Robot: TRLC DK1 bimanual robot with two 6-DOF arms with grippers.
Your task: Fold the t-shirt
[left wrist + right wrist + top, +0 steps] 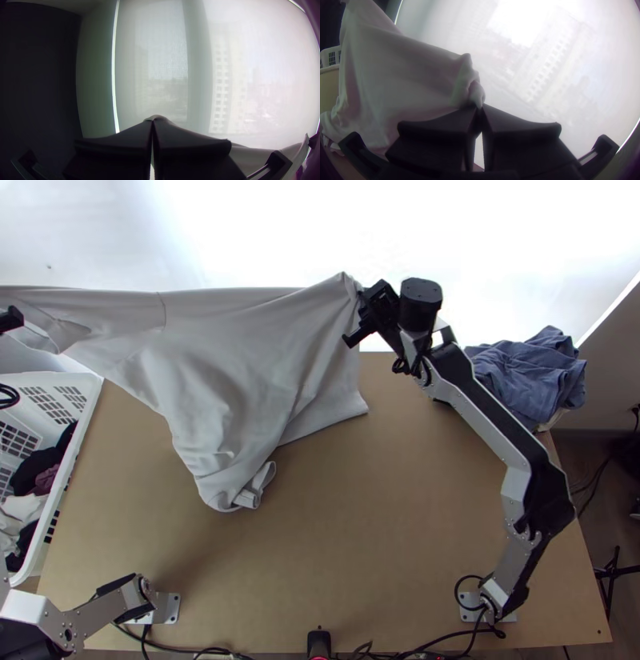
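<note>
A light grey t-shirt [232,356] hangs stretched between the two grippers in the top view, its lower part bunched on the table. At the picture's left edge is my left gripper [11,319], beside one end of the shirt. My right gripper [357,318] holds the shirt's other upper corner near the back of the table. In the left wrist view my left gripper [152,121] is shut, with a bit of cloth over its fingertips. The right wrist view shows my right gripper [480,108] shut on a gathered edge of the shirt [403,73].
A white basket [88,404] with clothes stands at the table's left side. A crumpled blue cloth [532,376] lies at the back right, close to the right arm. Bare wooden table [360,524] spreads in front of the shirt.
</note>
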